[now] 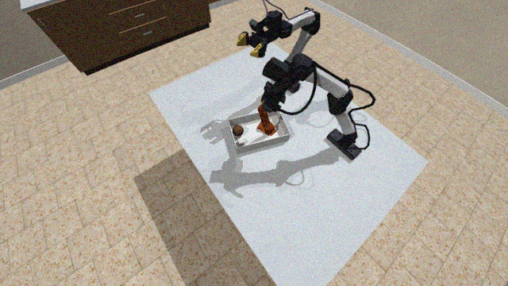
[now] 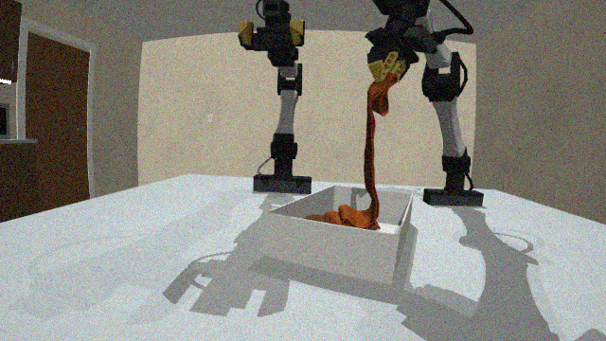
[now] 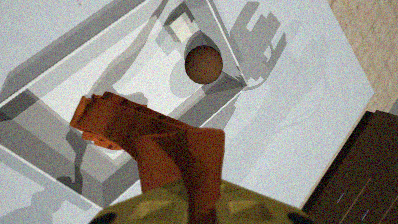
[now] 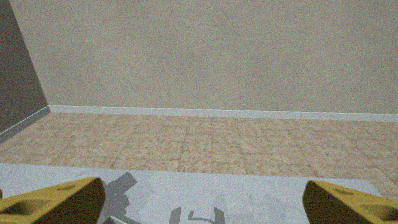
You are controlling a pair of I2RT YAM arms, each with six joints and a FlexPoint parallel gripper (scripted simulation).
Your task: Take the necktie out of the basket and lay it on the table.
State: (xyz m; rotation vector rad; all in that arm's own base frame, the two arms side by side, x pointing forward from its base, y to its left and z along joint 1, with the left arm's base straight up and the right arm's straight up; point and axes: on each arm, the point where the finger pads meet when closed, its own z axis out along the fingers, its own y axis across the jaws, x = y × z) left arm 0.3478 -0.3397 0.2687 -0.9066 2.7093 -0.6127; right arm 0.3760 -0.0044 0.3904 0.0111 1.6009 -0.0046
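Note:
The orange-brown necktie hangs from my left gripper, which is shut on it above the basket. The tie's lower part lies folded on the floor of the white basket, which stands flat on the table. A brown ball and a small whitish block are at the basket's other end; the front wall hides them in the exterior view. My right gripper is open and empty, raised high, away from the basket.
The white table extends around the basket, with arm shadows across it. The table's edge runs near the basket's ball end. The right arm's base and left arm's base stand along the opposite side.

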